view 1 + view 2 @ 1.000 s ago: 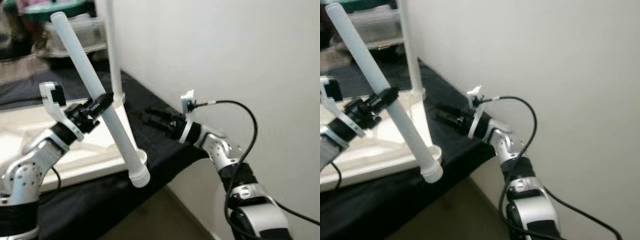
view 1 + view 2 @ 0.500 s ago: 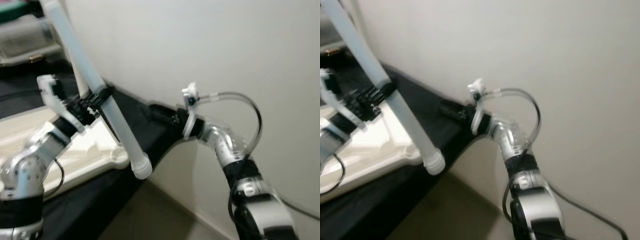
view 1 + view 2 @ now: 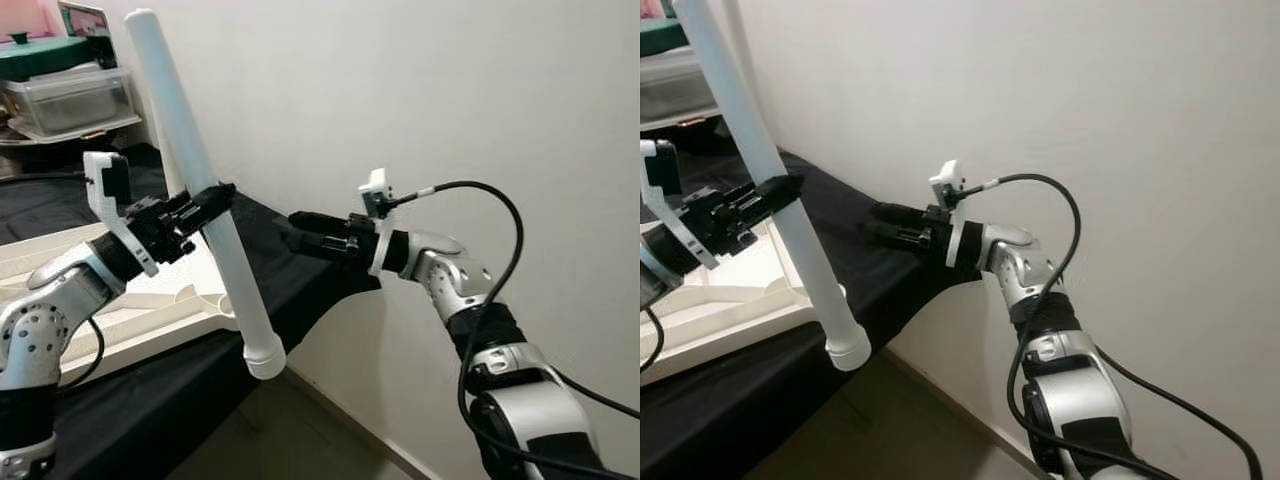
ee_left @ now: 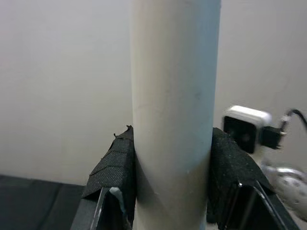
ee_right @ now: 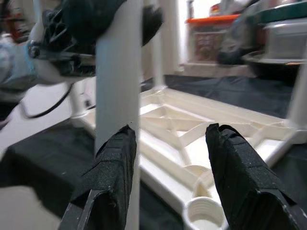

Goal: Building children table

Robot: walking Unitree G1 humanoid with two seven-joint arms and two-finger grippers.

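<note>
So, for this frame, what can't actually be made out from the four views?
- The white table leg: its top is cut off by the right eye view's upper edge.
- Left gripper: its finger pads' contact faces are hidden behind the leg in the left wrist view.
- Upturned tabletop: its far side runs off the left edge of the eye views.
- Empty leg socket: cut off by the right wrist view's lower edge.
- Right gripper: black on black cloth, finger gap unclear in the eye views.

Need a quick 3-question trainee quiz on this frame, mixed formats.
1. True or false: the left gripper is clamped on the white table leg.
2. The right gripper has its jaws: A) open, B) shut on the leg, C) shut on the cloth.
3. Fill in: the upturned tabletop lies on a ____ cloth.

Key: 1 true; 2 A; 3 black.
</note>
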